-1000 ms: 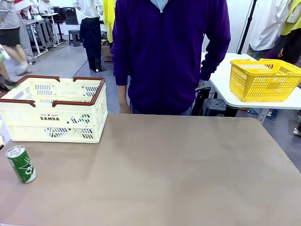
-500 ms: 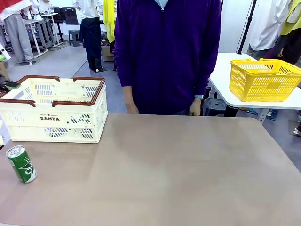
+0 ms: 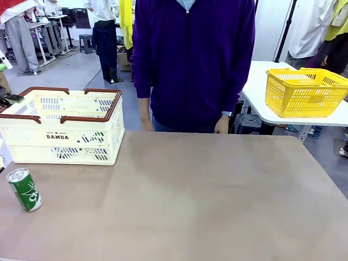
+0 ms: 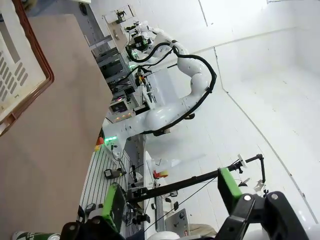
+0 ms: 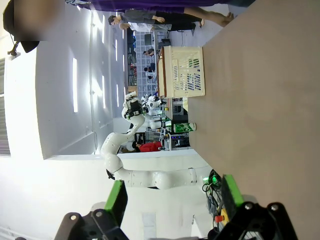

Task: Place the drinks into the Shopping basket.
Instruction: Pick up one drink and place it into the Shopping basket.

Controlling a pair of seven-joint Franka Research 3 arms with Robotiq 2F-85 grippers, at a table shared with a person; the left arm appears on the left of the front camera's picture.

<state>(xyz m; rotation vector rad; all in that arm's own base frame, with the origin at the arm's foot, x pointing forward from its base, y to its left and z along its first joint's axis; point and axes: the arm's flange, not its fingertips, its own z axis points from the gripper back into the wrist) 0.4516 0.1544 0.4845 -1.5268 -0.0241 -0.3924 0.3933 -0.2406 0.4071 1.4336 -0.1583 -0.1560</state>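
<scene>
The green drink can (image 3: 24, 189) stands upright, slightly tilted in appearance, at the lower left of the front view, on the tabletop (image 3: 206, 201) just in front of the Shopping basket (image 3: 62, 126) at the left. In the right wrist view the can (image 5: 184, 128) lies near the basket (image 5: 183, 78), mid-frame.

Left gripper (image 4: 172, 196): released, jaws spread, nothing between them. Right gripper (image 5: 172, 197): released, jaws spread, nothing between them. Both point sideways, not down.

Hazards: the slim can is likely to tip or roll if one pad strikes it before the other. It stands close to the tabletop's left edge, so a sideways push could send it off. The basket's raised brown rim may catch a can carried too low.

Surroundings: a person in a purple top (image 3: 193, 60) stands at the far edge, hands (image 3: 222, 125) hanging just beside the tabletop. A yellow mesh basket (image 3: 304, 91) sits on a separate white table at upper right, well apart. Nothing lies between can and basket.
</scene>
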